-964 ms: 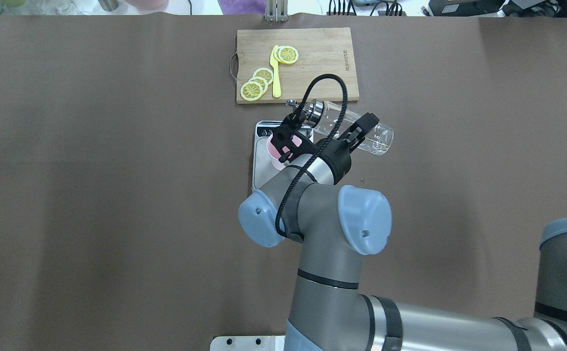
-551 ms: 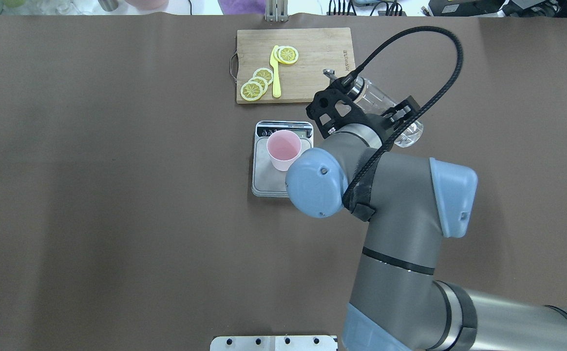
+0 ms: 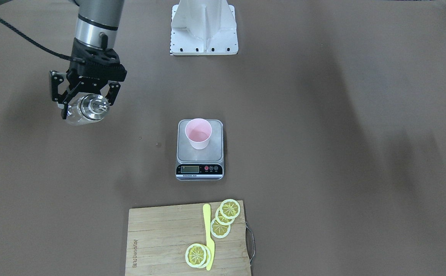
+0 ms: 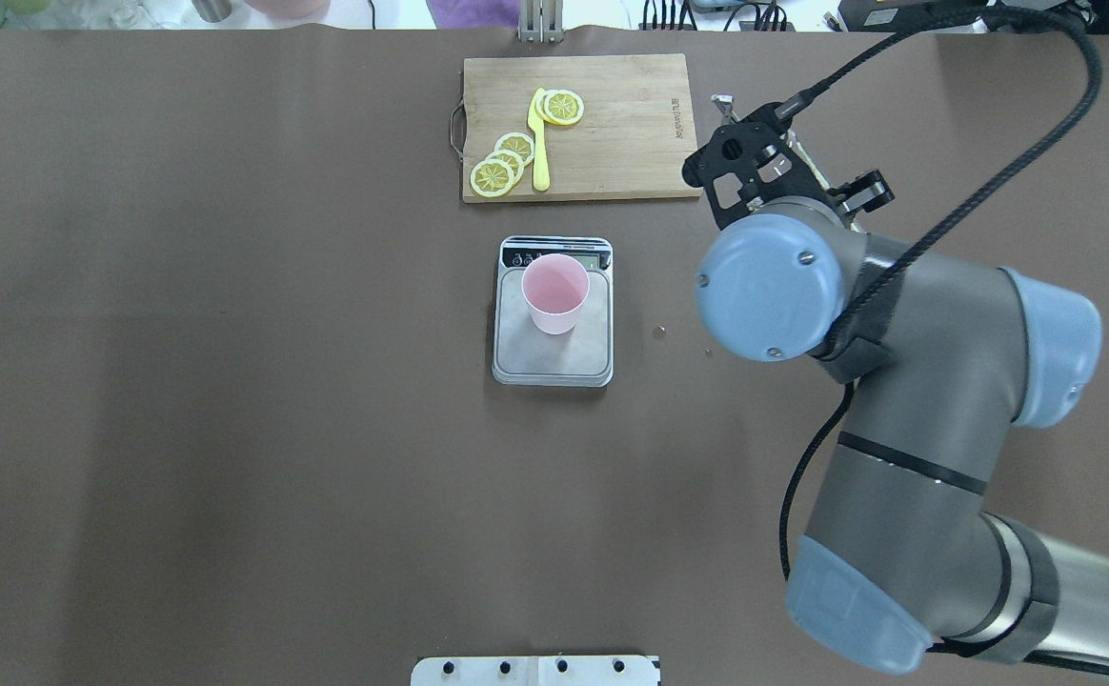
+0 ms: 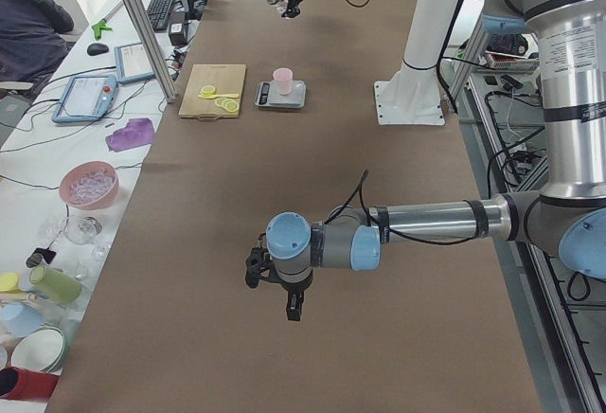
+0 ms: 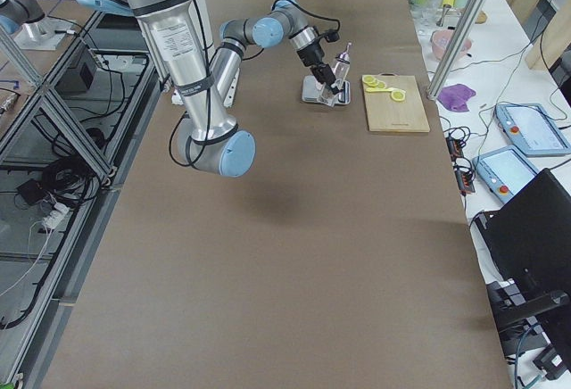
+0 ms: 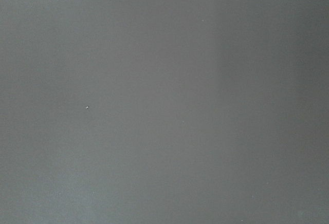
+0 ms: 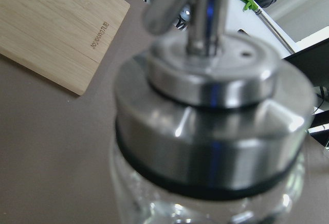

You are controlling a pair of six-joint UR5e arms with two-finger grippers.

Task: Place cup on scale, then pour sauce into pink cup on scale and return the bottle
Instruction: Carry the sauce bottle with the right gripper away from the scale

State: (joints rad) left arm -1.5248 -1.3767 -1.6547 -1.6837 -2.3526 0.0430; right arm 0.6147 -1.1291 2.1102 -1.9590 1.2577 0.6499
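Observation:
The pale pink cup (image 4: 554, 291) stands upright on the steel platform of the scale (image 4: 552, 360), as the front view shows for the cup (image 3: 198, 133) and scale (image 3: 217, 151). My right gripper (image 3: 86, 106) is shut on the clear glass bottle (image 3: 87, 110), held above the table well to the right of the scale. In the overhead view the wrist hides most of it; only the spout (image 4: 722, 101) shows past the right gripper (image 4: 788, 181). The right wrist view shows its silver collar (image 8: 211, 147). The sauce level is not visible. My left gripper (image 5: 284, 290) hangs far from the scale; it is open.
A wooden cutting board (image 4: 621, 143) with lemon slices (image 4: 502, 162) and a yellow knife (image 4: 539, 143) lies behind the scale. Small drops (image 4: 659, 331) sit on the brown table right of the scale. The robot's white base (image 3: 204, 30) stands at the near edge.
My right arm has swung right, away from the scale, carrying the bottle from over the cup to beside the board's right end. The cup stays on the scale.

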